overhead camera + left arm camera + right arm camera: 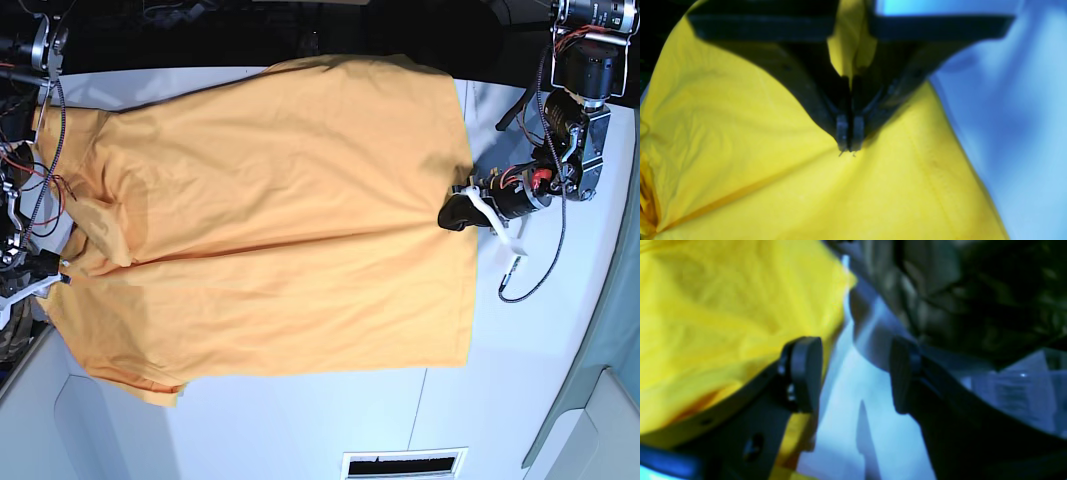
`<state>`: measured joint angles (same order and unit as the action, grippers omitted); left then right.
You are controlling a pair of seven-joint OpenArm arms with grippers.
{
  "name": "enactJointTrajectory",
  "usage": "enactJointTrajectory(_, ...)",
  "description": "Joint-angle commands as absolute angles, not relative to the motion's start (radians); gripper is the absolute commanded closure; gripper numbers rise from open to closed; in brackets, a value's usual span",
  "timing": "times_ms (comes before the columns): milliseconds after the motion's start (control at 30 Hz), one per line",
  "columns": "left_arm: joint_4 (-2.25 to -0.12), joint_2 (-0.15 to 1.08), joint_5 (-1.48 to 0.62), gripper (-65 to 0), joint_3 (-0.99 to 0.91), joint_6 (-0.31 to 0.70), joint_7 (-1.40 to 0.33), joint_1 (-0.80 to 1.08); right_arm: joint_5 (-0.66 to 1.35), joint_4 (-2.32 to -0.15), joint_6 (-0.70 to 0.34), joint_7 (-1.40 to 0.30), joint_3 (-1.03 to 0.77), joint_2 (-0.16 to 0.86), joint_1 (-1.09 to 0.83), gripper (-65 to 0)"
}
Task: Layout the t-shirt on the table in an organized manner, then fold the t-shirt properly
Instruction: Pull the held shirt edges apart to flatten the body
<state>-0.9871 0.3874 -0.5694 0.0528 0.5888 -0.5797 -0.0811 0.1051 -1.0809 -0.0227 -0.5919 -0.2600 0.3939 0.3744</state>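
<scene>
The orange-yellow t-shirt (280,210) lies spread flat on the white table (530,400), plain side up, with its hem toward the base view's right and its sleeves toward the left. My left gripper (462,212) sits at the middle of the hem edge, shut on a pinch of the t-shirt (773,166), and cloth bunches up between its fingers (842,128). My right gripper (853,373) stands open at the shirt's other end. Bare table (853,426) shows between its pads (806,373), and the t-shirt (723,313) lies just beside and behind one of them.
A dark camouflage-patterned cloth (957,290) lies just beyond the right gripper, with a clear plastic item (1023,390) beside it. Near the table's front edge there is a slotted vent (405,465). Cables (535,270) trail from the left arm onto the table.
</scene>
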Motion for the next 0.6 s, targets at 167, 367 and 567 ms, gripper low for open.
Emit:
enactJointTrajectory(167,-0.95,0.405,-0.321,0.0,0.065,0.456,-0.753,-0.075,0.183,-1.099,-0.045,-0.617,-0.266,0.42,0.401,-32.1)
enactJointTrajectory(367,-0.95,0.437,-0.321,0.0,0.065,0.411,-0.76,-0.134,0.328,-1.105,-0.136,-0.73,-0.267,0.4,0.401,-31.9)
enactJointTrajectory(567,-0.949,0.456,-0.32,0.0,0.065,0.412,-0.76,-0.179,0.377,-1.246,-0.182,-0.794,-0.268,0.359,0.331,-31.9)
